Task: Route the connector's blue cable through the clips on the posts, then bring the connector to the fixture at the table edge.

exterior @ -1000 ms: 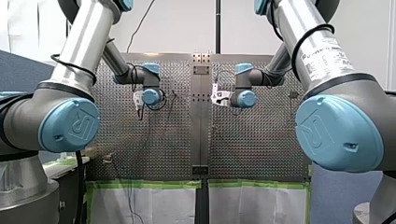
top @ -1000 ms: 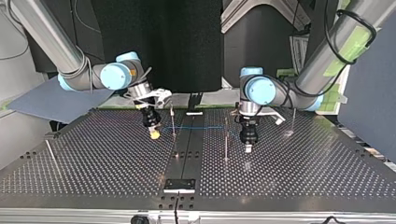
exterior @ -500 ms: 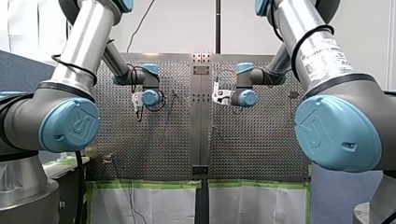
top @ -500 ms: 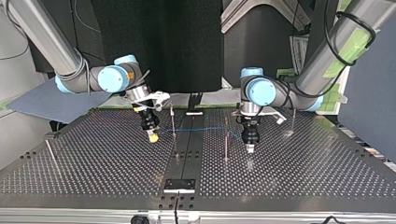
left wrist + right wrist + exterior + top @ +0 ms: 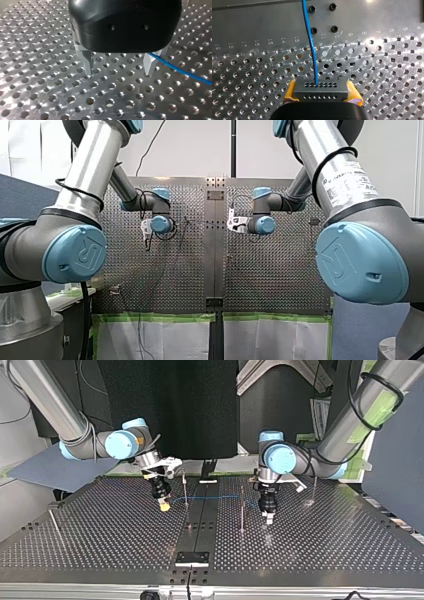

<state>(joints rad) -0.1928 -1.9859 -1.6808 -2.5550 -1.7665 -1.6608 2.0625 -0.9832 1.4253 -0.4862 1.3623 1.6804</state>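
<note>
Routing is judged underway: connector [image 5: 321, 90] is pinched by right pincer [image 5: 322, 93]; blue cable [image 5: 310, 42] runs ungripped beside spread left pincer [image 5: 118, 71].

Bright light, hard glare.
I see white glints on every hole of the perforated table [image 5: 37, 62] and on the metal fingers [image 5: 88, 62] of my left gripper [image 5: 118, 73]; the top view's backdrop [image 5: 170, 405] is dark, table shadows soft.
</note>
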